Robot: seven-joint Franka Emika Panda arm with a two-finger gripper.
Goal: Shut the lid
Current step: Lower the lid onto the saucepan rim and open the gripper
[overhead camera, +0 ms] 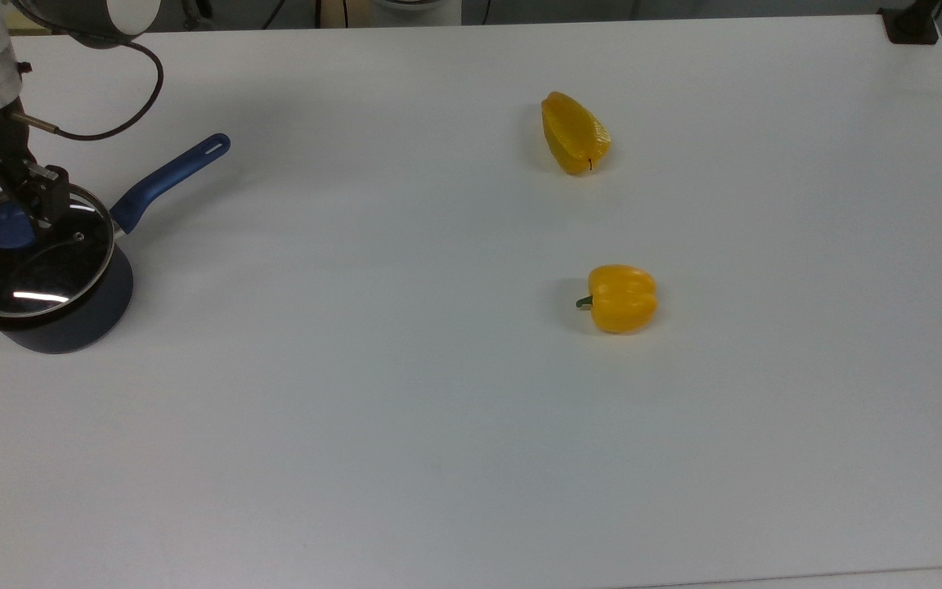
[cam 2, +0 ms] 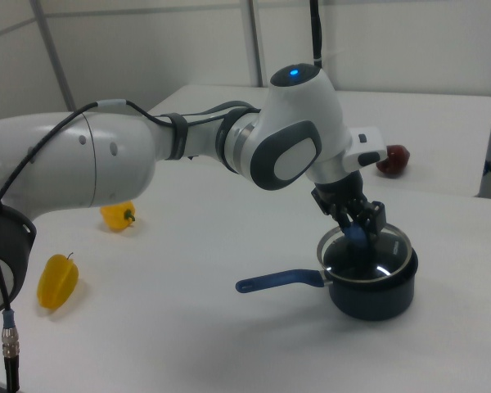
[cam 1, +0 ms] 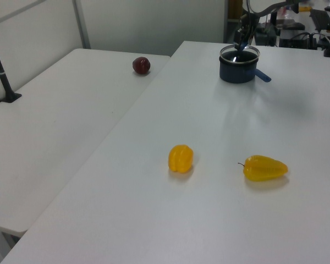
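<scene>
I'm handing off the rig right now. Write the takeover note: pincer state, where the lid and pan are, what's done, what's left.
Pincer: shut on the lid's blue knob.
Lid: over the mouth of the blue saucepan, at the top view's left edge; whether it is fully seated I cannot tell.
Done: lid carried to the pan.
Left: confirm seating, release the knob, lift clear.
Two yellow peppers lie well away from the pan.
</scene>
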